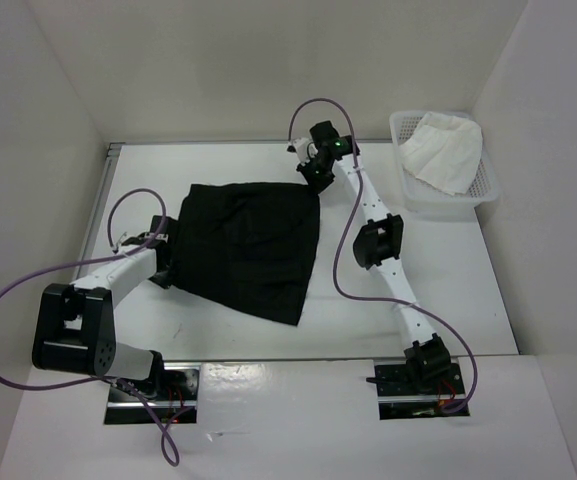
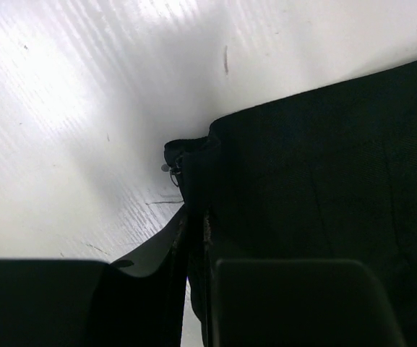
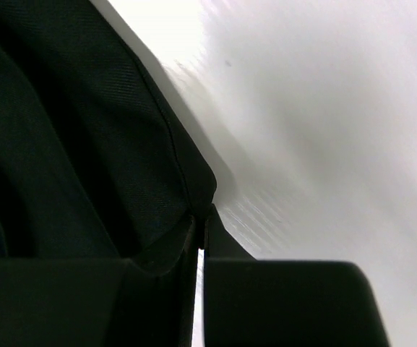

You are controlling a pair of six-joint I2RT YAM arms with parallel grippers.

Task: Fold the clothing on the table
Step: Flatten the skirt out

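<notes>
Skirt (image 1: 248, 245) spread flat on table (image 1: 448, 290), one layer. Left tool (image 2: 196, 224) pinched shut on skirt's left edge; right tool (image 3: 201, 235) pinched shut on its far-right corner. No fold made; all folding remains.

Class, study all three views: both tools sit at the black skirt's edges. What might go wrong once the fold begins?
1. The right tool pinches only a corner tip of the skirt, so the thin fabric may slip out on lifting.
2. The left tool sits on a bunched edge; it may drag extra layers and fold crooked.
</notes>
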